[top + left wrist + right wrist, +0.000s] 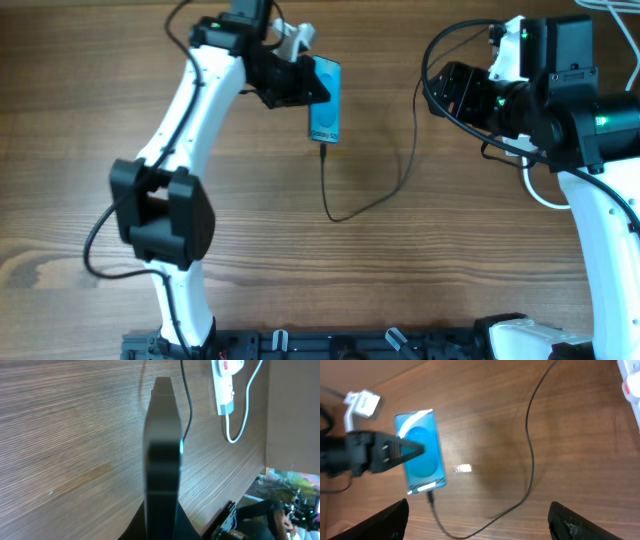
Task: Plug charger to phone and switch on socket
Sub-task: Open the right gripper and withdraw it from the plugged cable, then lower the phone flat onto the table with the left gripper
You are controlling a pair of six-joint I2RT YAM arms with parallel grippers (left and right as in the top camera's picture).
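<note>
My left gripper [292, 82] is shut on the phone [325, 100], whose cyan screen faces up at the back middle of the table. In the left wrist view the phone [162, 455] shows edge-on between the jaws. In the right wrist view the phone [420, 452] has the charger plug [430, 497] at its lower edge, apparently inserted. The thin black charger cable [345, 213] loops from the plug [322, 153] toward the right arm. My right gripper [447, 90] is open and empty, hovering right of the phone, with its fingers wide apart [480, 522]. The socket [224, 385] lies beyond the phone and peeks into the right wrist view [631, 380].
In the overhead view the right arm [560, 110] covers the socket; only a loop of its thick white cord [541, 196] shows. The left arm [165, 215] crosses the left half of the table. The arm bases stand along the front edge [300, 345].
</note>
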